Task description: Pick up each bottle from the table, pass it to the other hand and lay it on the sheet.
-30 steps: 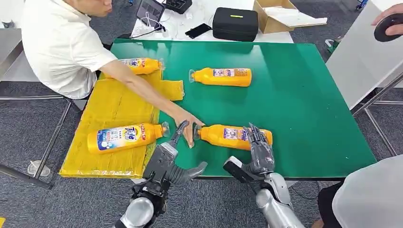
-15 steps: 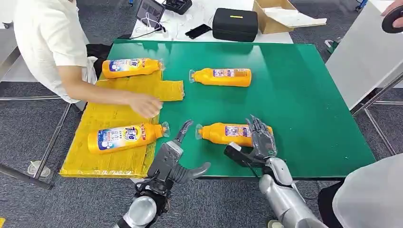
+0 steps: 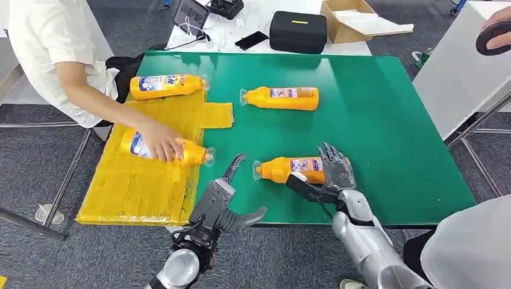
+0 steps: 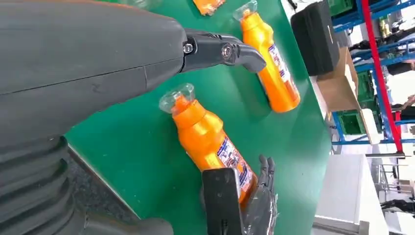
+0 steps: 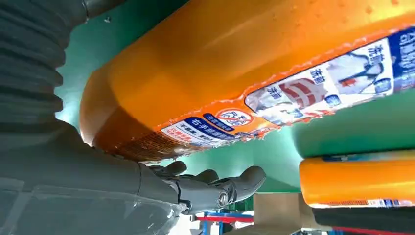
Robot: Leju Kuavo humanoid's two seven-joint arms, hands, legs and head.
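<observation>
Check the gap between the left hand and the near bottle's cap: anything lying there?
Nothing: in the head view bare green table separates the left hand from the near bottle.

Silver arms, seemingly dark-fingered hands.

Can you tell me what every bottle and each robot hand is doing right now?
Near bottle: lying on the green table, right hand at its base end.
Far bottle: lying on the table, untouched.
Top sheet bottle: lying at the yellow sheet's far edge.
Lower sheet bottle: on the sheet, under a person's hand.
Right hand: open at the near bottle.
Left hand: holding nothing, fingers apart.
</observation>
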